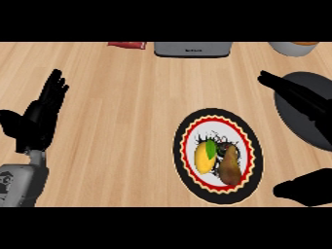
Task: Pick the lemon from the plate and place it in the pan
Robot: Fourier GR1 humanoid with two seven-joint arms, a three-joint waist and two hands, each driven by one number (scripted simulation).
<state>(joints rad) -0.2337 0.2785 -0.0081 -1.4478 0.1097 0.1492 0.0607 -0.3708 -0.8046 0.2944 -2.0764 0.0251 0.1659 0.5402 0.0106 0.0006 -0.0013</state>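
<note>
— Where's the lemon [205, 158]?
— I see it on the plate [216, 196], about five o'clock from centre, touching a brown item [230, 166].
— And the hands?
— My right hand [319, 109] hangs at three o'clock over the pan [289, 119], fingers straight, holding nothing. My left hand [35, 119] rests open at nine o'clock.
</note>
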